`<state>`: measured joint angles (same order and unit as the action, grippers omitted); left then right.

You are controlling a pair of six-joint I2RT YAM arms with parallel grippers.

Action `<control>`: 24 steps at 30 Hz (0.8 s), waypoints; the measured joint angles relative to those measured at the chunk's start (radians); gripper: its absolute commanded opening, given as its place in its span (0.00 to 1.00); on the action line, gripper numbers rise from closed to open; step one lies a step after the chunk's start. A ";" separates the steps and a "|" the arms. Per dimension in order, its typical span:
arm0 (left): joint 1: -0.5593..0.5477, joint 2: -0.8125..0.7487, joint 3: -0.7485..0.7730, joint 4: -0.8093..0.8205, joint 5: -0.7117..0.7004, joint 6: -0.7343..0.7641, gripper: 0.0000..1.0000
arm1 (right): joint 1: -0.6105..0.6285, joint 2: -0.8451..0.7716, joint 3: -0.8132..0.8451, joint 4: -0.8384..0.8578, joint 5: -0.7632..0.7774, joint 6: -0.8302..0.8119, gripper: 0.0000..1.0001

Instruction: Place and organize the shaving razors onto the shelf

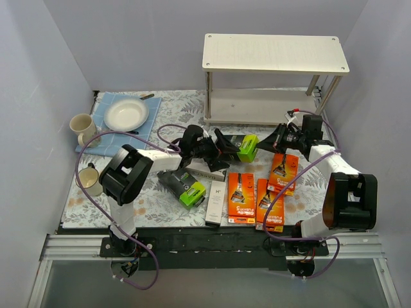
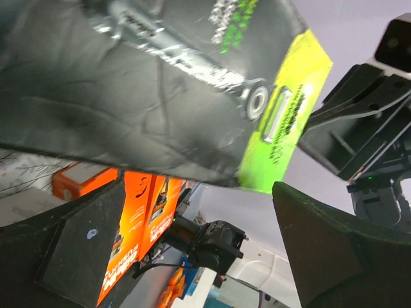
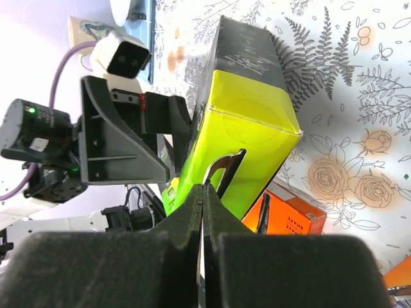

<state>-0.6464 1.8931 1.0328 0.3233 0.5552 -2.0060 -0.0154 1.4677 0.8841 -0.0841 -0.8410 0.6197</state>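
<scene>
A black razor box with a lime-green end [image 1: 246, 147] is held off the mat in front of the shelf [image 1: 275, 52]. My right gripper [image 3: 203, 186] is shut, its tips pinching the hang tab on the green end [image 3: 247, 138]; it also shows in the top view [image 1: 268, 142]. My left gripper [image 1: 221, 146] is open, jaws wide on either side of the box's black part [image 2: 128, 83]. Three orange boxes [image 1: 283, 172] [image 1: 241, 197] [image 1: 270, 204], a white slim box [image 1: 215, 202] and another black and green box [image 1: 185, 187] lie flat on the mat.
A white plate [image 1: 126, 114] sits on a blue cloth at the back left, with one mug [image 1: 82, 126] beside it and another [image 1: 90, 181] at the left edge. Both shelf boards are bare. Grey walls close in on three sides.
</scene>
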 measured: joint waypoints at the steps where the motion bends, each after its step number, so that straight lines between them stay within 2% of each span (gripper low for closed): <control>1: -0.005 0.002 0.009 -0.003 -0.007 0.000 0.98 | 0.000 -0.003 -0.006 0.001 0.003 -0.003 0.01; 7: -0.059 0.054 0.096 -0.043 -0.023 0.003 0.98 | 0.002 -0.088 -0.108 -0.031 0.016 -0.019 0.01; 16: -0.169 0.069 0.117 -0.088 -0.042 0.002 0.98 | -0.008 -0.113 -0.136 -0.021 -0.003 -0.015 0.01; 20: -0.178 0.074 0.130 -0.105 -0.054 0.002 0.98 | -0.010 -0.148 -0.153 -0.035 -0.016 -0.030 0.01; 22: -0.172 0.081 0.142 -0.110 -0.059 0.004 0.98 | -0.011 -0.169 -0.164 -0.045 -0.018 -0.051 0.19; 23: -0.170 0.082 0.145 -0.117 -0.064 0.004 0.98 | -0.013 -0.178 -0.166 -0.051 -0.020 -0.064 0.35; 24: -0.168 0.082 0.149 -0.130 -0.073 0.003 0.98 | -0.019 -0.187 -0.168 -0.063 -0.018 -0.079 0.40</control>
<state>-0.8146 1.9747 1.1816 0.1936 0.4824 -2.0026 -0.0341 1.2808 0.7158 -0.1471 -0.8589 0.5411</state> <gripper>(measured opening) 0.981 0.150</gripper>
